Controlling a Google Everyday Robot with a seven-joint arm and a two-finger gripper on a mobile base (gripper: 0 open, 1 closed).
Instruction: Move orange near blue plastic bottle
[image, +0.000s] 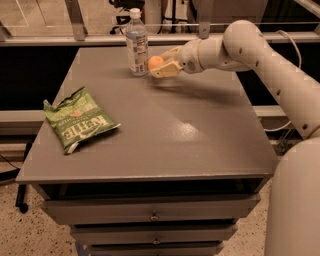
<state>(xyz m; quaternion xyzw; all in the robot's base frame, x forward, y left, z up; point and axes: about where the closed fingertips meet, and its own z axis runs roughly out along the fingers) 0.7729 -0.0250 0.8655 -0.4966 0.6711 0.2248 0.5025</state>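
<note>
- Grey tabletop (165, 135) on a cabinet, with drawers (152, 212) below its front edge.
- Blue plastic bottle (136, 42) stands upright with its white cap on, at the far edge of the tabletop, left of centre.
- Orange (155, 62) sits just right of the bottle, very near it. Cannot tell whether the two touch.
- Gripper (160, 64) is at the far side of the tabletop, right beside the bottle. Its pale fingers (166, 73) are opening around the orange, one above it and one below.
- Orange looks slightly above the surface, with a shadow under the gripper.
- White arm (250, 50) reaches in from the right edge and crosses over the far right part of the tabletop.
- Green chip bag (80, 120) lies flat near the left edge, well apart from the bottle and the orange.
- Open tabletop lies between the bag and the gripper; the bottle is the only thing close to the fingers.
- Metal rail (100, 39) runs behind the tabletop, past the bottle.
</note>
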